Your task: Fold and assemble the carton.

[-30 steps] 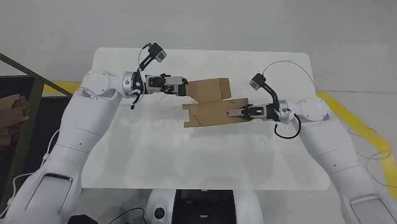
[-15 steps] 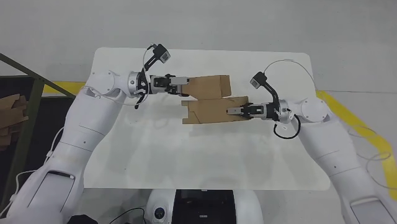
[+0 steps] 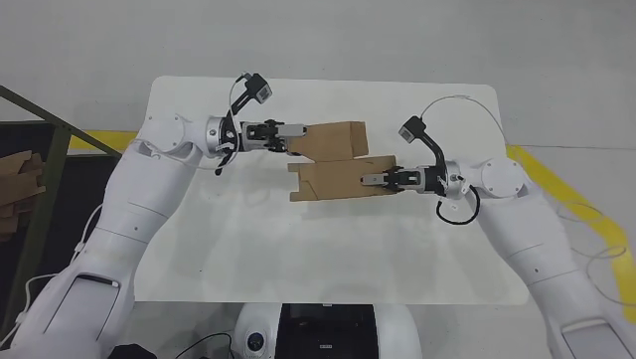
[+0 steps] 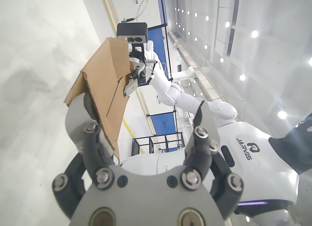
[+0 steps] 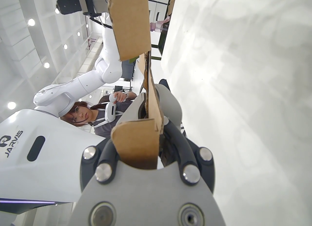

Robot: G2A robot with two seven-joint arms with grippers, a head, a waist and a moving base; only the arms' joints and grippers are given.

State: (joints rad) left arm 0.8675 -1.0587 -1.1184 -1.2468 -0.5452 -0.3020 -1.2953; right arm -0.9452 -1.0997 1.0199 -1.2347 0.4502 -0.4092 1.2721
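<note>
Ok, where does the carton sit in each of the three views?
Top view: carton at the centre of the white table, between left claw and right claw.
Left wrist view: carton lying against one finger of the open left claw.
Right wrist view: carton seen edge-on, running out from the right claw.
Shared landmark: the right claw clamped on the carton's edge.

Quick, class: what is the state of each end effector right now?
Left end effector: open, one finger beside the carton.
Right end effector: closed on the carton.
</note>
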